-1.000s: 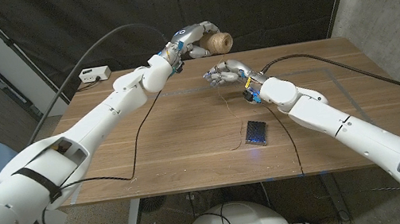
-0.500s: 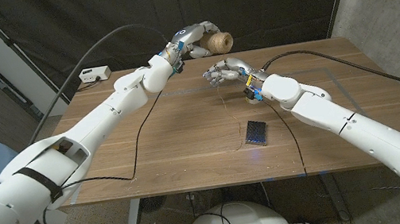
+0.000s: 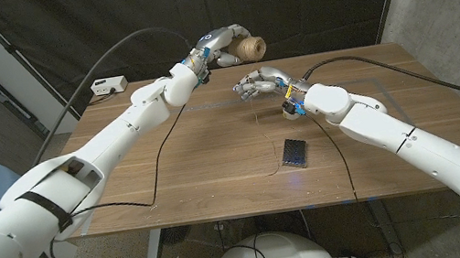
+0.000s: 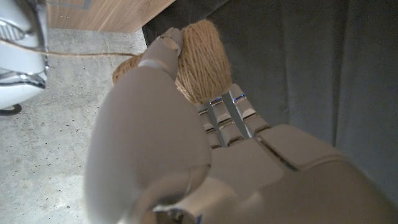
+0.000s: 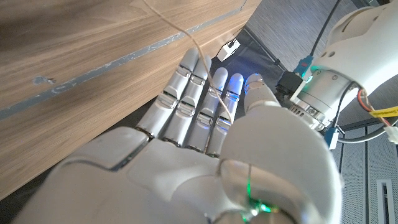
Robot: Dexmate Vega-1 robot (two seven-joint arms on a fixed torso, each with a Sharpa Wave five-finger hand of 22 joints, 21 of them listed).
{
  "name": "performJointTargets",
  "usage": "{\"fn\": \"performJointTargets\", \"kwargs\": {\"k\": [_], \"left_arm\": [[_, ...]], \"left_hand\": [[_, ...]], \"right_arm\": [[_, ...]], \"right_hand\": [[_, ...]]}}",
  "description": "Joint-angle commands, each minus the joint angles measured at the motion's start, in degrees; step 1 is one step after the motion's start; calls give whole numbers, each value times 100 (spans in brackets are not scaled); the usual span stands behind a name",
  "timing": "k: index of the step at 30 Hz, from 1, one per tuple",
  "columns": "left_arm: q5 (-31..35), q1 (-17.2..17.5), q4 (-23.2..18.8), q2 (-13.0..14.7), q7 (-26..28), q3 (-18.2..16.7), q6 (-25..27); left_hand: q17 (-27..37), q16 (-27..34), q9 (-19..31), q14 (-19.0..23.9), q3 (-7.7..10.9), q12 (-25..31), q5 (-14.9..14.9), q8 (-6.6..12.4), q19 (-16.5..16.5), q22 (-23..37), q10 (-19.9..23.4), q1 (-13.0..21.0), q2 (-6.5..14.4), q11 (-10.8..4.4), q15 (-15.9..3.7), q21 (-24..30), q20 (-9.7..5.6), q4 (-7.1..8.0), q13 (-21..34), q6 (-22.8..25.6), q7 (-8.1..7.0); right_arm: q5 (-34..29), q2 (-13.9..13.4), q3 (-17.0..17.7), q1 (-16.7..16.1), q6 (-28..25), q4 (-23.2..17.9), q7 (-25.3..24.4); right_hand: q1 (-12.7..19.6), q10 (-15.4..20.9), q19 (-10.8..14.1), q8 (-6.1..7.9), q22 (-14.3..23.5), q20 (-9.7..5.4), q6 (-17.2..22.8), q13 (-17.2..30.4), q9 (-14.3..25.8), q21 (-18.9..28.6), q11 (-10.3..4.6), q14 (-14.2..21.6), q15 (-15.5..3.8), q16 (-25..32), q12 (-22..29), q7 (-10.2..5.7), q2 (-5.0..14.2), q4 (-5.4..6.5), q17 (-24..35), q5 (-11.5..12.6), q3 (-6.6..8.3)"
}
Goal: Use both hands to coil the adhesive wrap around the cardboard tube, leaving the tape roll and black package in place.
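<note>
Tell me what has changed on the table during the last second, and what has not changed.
Very little changed. The right hand, with the thin string running through its fingers, moved slightly up and to the right, and its forearm followed. The left hand still holds the twine-wrapped spool up beyond the table's far edge. The black package and the white box stayed where they were.

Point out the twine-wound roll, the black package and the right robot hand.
twine-wound roll (image 3: 250,49), head view, its wound side.
black package (image 3: 294,152), head view, its top face.
right robot hand (image 3: 257,81), head view, back of hand.
</note>
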Motion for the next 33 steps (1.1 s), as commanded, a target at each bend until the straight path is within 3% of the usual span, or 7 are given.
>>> {"fn": "performJointTargets", "kwargs": {"k": [1,23,33], "left_arm": [[3,-101,158,-50,23,65,-52],[-82,-214,486,-159,49,160,-158],[-75,-287,680,-266,105,263,-215]], "left_hand": [[414,32,19,47,119,35,37,46,-21,15,33,123,397,-4,-7,45,-14,82,28,66,30],[423,30,19,47,118,23,47,37,-33,1,46,112,395,3,-14,84,-24,87,28,67,14],[421,26,17,54,122,17,52,38,-36,-6,35,111,393,-9,-8,102,-20,86,36,79,25]], "right_arm": [[250,-118,57,-11,186,-106,331],[1030,-50,227,70,708,88,1028],[1142,-2,274,91,868,143,1049]], "right_hand": [[-40,57,-15,-13,-3,-184,53,6,4,40,-22,-2,-615,9,-33,8,7,5,35,21,-12],[-52,106,-16,-72,-3,-196,88,-53,8,53,-19,13,-628,5,-111,12,49,-5,53,29,-20],[-39,133,1,-89,-3,-214,104,-70,9,65,-27,32,-644,3,-129,0,56,-20,53,32,-17]]}}
